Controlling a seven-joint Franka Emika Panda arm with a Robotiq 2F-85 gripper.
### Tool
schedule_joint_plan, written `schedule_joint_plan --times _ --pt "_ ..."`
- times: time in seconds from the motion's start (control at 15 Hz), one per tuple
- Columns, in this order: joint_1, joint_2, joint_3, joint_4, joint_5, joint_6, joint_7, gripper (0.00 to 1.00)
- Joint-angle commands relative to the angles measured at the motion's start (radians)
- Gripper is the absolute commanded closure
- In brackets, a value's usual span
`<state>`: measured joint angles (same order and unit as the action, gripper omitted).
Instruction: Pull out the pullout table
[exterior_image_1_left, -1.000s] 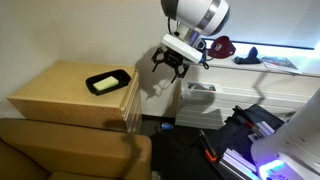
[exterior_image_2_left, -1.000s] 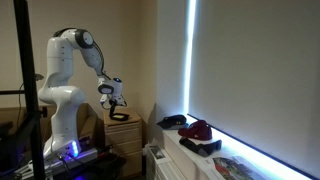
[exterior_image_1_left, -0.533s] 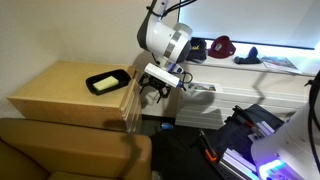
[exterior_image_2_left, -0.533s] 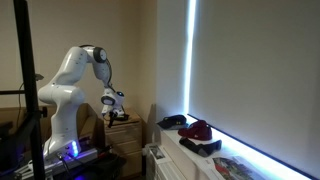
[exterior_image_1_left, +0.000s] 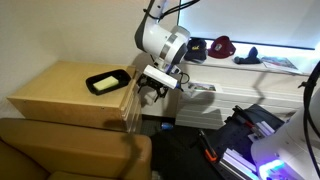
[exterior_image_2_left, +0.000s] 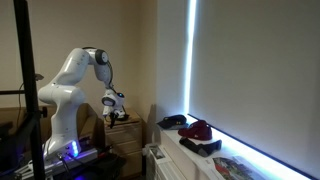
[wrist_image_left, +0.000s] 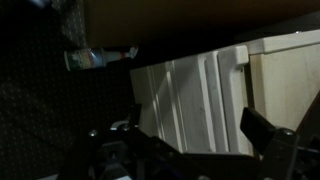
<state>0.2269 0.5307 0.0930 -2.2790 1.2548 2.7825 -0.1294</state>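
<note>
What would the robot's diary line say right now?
gripper: beside cabinet edge | jaws: open, holding nothing | pullout table: not out yet

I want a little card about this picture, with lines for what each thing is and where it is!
arm: white, bent down toward the cabinet
gripper: open, empty, next to the cabinet's top edge
cabinet: tan and boxy
tray: black, on the cabinet top, with something pale yellow in it
pullout table: cannot pick it out; no board seen sticking out
</note>
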Motion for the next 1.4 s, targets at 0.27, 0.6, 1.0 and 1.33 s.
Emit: schedule_joint_plan --times 0.27,0.6,1.0,1.33 --pt "-0.008 0.172 0.130 0.197 0.386 0.194 -0.566 0.00" --pt "0.002 0.156 0.119 0.167 0.350 0.168 -0.517 0.00" --pt "0.016 0.270 0.107 0.310 0.530 0.226 -0.749 0.00" --pt "0.057 0.344 0.056 0.415 0.733 0.209 -0.966 0.00"
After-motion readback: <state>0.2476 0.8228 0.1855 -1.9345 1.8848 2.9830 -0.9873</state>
